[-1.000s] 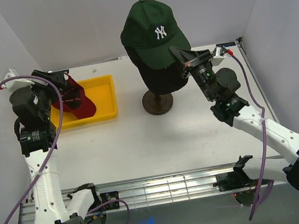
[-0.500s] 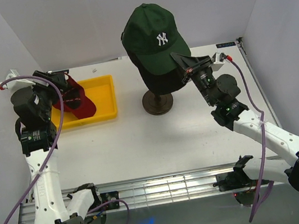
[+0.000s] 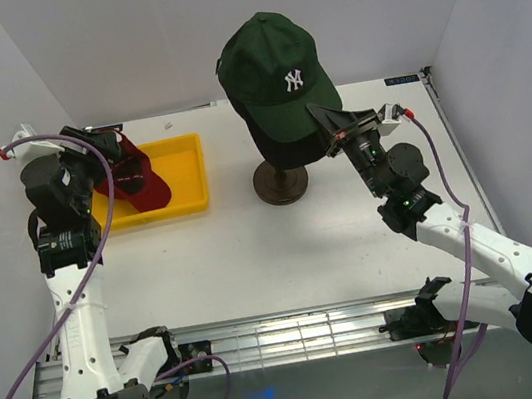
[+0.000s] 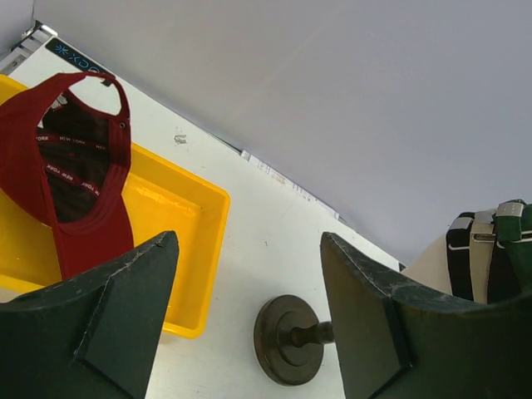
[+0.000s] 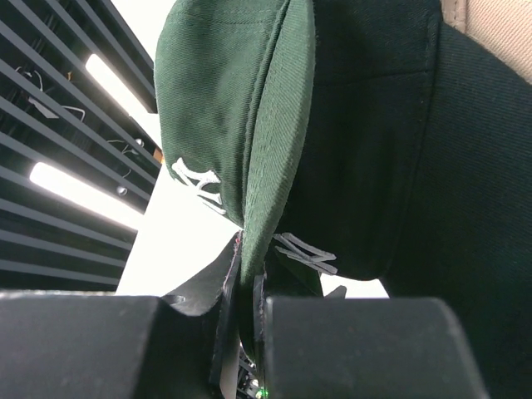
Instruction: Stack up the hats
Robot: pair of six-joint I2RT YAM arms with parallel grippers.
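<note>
Between the shut fingers of my right gripper (image 5: 249, 291) sits the brim of the dark green cap (image 3: 273, 62), pinched at its edge. That cap tops a black cap (image 3: 273, 146) on the mannequin head (image 5: 497, 23), whose stand (image 3: 280, 183) rests on the table (image 3: 254, 252). From my left wrist, back straps (image 4: 486, 249) in black, tan and green show side by side against the head. My left gripper (image 4: 248, 249) hangs released, jaws wide, holding nothing, above the yellow tray (image 3: 188, 171), where the red cap (image 4: 83, 183) lies inside-up, well apart from the stack.
</note>
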